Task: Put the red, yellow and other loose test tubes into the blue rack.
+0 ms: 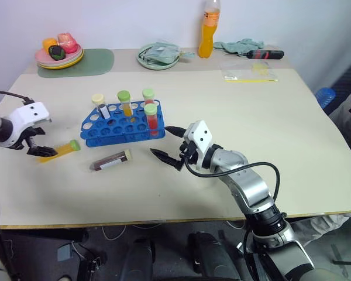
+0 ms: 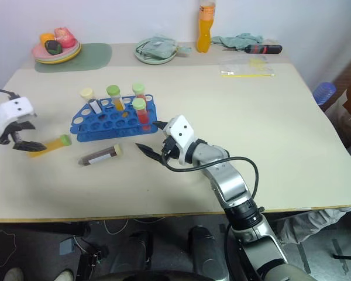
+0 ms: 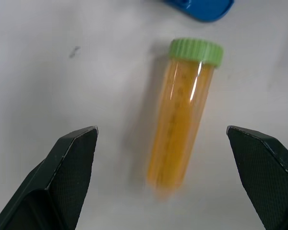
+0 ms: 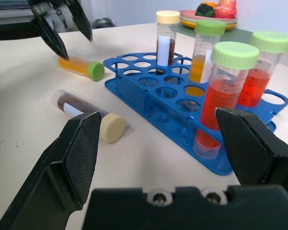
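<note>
The blue rack stands left of the table's middle and holds several capped tubes: a dark one with a cream cap, a yellow one and two red ones. A loose yellow test tube with a green cap lies left of the rack. My left gripper hovers open over its base end, and its fingers stand clear on either side of the tube. A dark brown tube with a cream cap lies in front of the rack. My right gripper is open and empty, just right of the rack.
At the back of the table stand a plate of fruit on a green mat, a dish with a cloth, an orange drink bottle, a screwdriver and a clear bag.
</note>
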### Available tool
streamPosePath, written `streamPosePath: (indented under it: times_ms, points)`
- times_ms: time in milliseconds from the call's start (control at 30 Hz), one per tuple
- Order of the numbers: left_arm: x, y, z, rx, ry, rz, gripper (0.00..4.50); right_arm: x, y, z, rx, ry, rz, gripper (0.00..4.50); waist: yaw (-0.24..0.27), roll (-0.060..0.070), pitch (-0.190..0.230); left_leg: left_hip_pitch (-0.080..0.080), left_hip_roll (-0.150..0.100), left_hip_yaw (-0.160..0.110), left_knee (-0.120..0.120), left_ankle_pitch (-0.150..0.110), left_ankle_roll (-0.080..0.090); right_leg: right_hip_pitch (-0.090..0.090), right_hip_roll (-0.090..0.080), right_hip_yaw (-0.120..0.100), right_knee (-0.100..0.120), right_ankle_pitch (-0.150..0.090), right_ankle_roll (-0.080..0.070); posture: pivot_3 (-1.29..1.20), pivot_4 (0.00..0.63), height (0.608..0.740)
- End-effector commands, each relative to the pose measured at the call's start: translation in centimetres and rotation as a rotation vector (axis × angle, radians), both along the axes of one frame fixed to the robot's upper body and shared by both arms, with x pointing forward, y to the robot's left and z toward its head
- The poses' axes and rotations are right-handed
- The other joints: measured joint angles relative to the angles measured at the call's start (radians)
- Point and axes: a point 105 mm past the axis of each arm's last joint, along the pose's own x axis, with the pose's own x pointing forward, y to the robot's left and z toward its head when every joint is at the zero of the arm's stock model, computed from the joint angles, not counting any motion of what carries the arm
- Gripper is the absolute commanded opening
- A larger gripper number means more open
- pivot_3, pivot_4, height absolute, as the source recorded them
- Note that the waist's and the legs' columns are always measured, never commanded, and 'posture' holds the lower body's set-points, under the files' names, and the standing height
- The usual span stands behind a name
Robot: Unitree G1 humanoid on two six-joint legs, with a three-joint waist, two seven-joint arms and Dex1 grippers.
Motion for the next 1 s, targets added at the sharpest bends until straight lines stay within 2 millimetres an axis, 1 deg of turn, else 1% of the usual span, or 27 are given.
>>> streamPosePath:
  times_ms: [33, 200, 300, 333, 367, 433, 467, 500, 533, 567, 633, 667, 733, 800, 833, 900, 967, 1000]
  points:
    - [0.0, 0.2, -0.4, 0.041, 0.059, -0.028, 4.43, -0.3, 0.2, 1.2, 0.025, -0.049, 0.006, 4.2, -0.002, 0.0, 0.0, 0.0, 0.0, 0.0, 0.0, 0.0, 0.0, 0.0, 0.0, 0.0, 0.0, 0.0, 0.0, 0.0, 0.15, 0.74]
    - [-0.1, -0.1, -2.5, 0.072, 0.15, -0.04, 4.43, -0.4, -0.1, 1.2, 0.029, -0.051, -0.018, 4.2, -0.005, 0.0, 0.0, 0.0, 0.0, 0.0, 0.0, 0.0, 0.0, -0.001, 0.0, 0.0, 0.001, 0.0, 0.0, 0.0, 0.15, 0.74]
    - [0.1, 0.0, -3.0, 0.085, 0.16, -0.027, 4.43, -0.4, -0.3, 1.3, 0.031, -0.052, -0.03, 4.2, -0.002, 0.0, 0.0, 0.0, 0.0, -0.001, 0.0, 0.0, 0.0, 0.0, 0.0, 0.0, 0.001, 0.0, 0.0, 0.0, 0.15, 0.74]
    - [0.2, -0.1, -3.1, 0.085, 0.159, -0.024, 3.9, -0.4, -0.3, 1.3, 0.031, -0.053, -0.032, 4.2, -0.002, 0.0, 0.0, 0.0, 0.0, -0.001, 0.0, 0.0, 0.0, 0.0, 0.0, 0.0, 0.001, 0.0, 0.0, 0.0, 0.15, 0.74]
    - [0.2, -0.1, -3.1, 0.085, 0.159, -0.022, 3.66, -0.4, -0.3, 1.3, 0.031, -0.053, -0.033, 4.2, -0.001, 0.0, 0.0, 0.0, 0.0, -0.001, 0.0, 0.0, 0.0, 0.0, 0.0, 0.0, 0.001, 0.0, 0.0, 0.0, 0.15, 0.74]
    - [0.2, -0.1, -3.2, 0.084, 0.163, -0.021, 2.65, -0.4, -0.3, 1.3, 0.031, -0.052, -0.035, 4.2, -0.001, 0.0, 0.0, 0.001, 0.0, -0.001, 0.0, 0.0, 0.0, 0.0, 0.0, 0.0, 0.002, 0.0, 0.0, 0.0, 0.15, 0.74]
    - [0.1, 0.0, -3.2, 0.088, 0.165, -0.022, 2.05, -0.4, -0.4, 1.3, 0.031, -0.052, -0.035, 4.2, -0.002, 0.0, 0.0, 0.002, 0.0, -0.001, 0.0, 0.0, 0.0, 0.0, 0.0, 0.0, 0.003, 0.0, 0.0, 0.0, 0.15, 0.74]
    - [0.1, 0.0, -3.3, 0.09, 0.166, -0.022, 1.64, -0.4, -0.4, 1.3, 0.031, -0.052, -0.035, 4.2, -0.002, 0.0, 0.0, 0.002, 0.0, -0.001, 0.0, 0.0, 0.0, 0.0, 0.0, 0.0, 0.003, 0.0, 0.0, 0.0, 0.15, 0.74]
    - [0.0, 0.2, -3.2, 0.092, 0.165, -0.023, 1.14, -0.4, -0.3, 1.3, 0.031, -0.051, -0.034, 4.2, -0.002, 0.0, 0.0, 0.002, 0.0, -0.001, 0.0, 0.0, 0.0, 0.0, 0.0, 0.0, 0.004, 0.0, 0.0, 0.0, 0.15, 0.74]
    - [-0.1, 0.4, -3.1, 0.101, 0.159, -0.021, 0.81, -0.4, -0.3, 1.3, 0.031, -0.051, -0.032, 4.2, -0.002, 0.0, 0.0, 0.002, 0.0, -0.001, 0.0, 0.0, 0.0, 0.0, 0.0, 0.0, 0.004, 0.0, 0.0, 0.0, 0.15, 0.74]
    - [-0.2, 1.1, -2.7, 0.118, 0.137, -0.011, 0.78, -0.5, -0.3, 1.3, 0.031, -0.053, -0.028, 4.2, -0.002, 0.0, 0.0, 0.002, 0.0, -0.001, 0.0, 0.0, 0.0, 0.0, 0.0, 0.0, 0.004, 0.0, 0.0, 0.0, 0.15, 0.74]
    - [-0.3, 1.5, -2.3, 0.123, 0.118, -0.001, 0.78, -0.5, -0.2, 1.3, 0.031, -0.054, -0.026, 4.2, -0.002, 0.0, 0.0, 0.002, 0.0, -0.001, 0.0, 0.0, 0.0, 0.0, 0.0, 0.0, 0.004, 0.0, 0.0, 0.0, 0.15, 0.74]
    - [-0.4, 2.4, -0.7, 0.097, 0.045, 0.051, 0.78, -0.6, -0.3, 1.4, 0.03, -0.056, -0.024, 4.2, -0.005, 0.0, 0.0, 0.002, 0.0, -0.001, 0.0, 0.0, 0.0, 0.0, 0.0, 0.0, 0.004, 0.0, 0.0, 0.0, 0.15, 0.74]
    - [-0.2, 3.2, 1.4, 0.058, -0.065, 0.11, 0.78, -0.7, -0.3, 1.4, 0.029, -0.058, -0.024, 4.2, -0.01, -0.001, 0.0, 0.001, 0.0, -0.001, 0.0, 0.0, 0.0, 0.0, 0.0, 0.0, 0.003, 0.0, 0.0, 0.0, 0.15, 0.74]
    - [0.0, 3.3, 2.4, 0.03, -0.119, 0.123, 0.78, -0.7, -0.4, 1.4, 0.029, -0.058, -0.024, 4.2, -0.01, -0.001, 0.0, 0.001, 0.0, -0.001, 0.0, 0.0, 0.0, 0.0, 0.0, 0.0, 0.003, 0.0, 0.0, 0.0, 0.15, 0.74]
    - [0.6, 2.7, 4.6, -0.071, -0.244, 0.129, 0.78, -0.8, -0.6, 1.4, 0.03, -0.057, -0.026, 4.2, -0.011, -0.001, 0.0, 0.001, 0.0, -0.001, 0.0, 0.0, 0.0, 0.0, 0.0, 0.0, 0.002, 0.0, 0.0, 0.0, 0.15, 0.74]
    - [1.9, 0.7, 8.0, -0.222, -0.46, 0.082, 0.78, -0.5, -0.9, 1.4, 0.033, -0.052, -0.042, 4.2, -0.001, -0.001, 0.0, 0.0, 0.0, -0.001, 0.0, 0.0, 0.0, 0.0, 0.0, -0.001, 0.002, 0.0, 0.0, 0.0, 0.15, 0.74]
    - [2.3, -0.5, 8.9, -0.283, -0.537, 0.054, 0.78, -0.4, -1.0, 1.4, 0.033, -0.05, -0.052, 4.2, 0.003, -0.001, 0.0, 0.0, 0.0, -0.001, 0.001, 0.0, 0.0, 0.0, -0.001, -0.001, 0.002, 0.0, 0.0, 0.0, 0.15, 0.74]
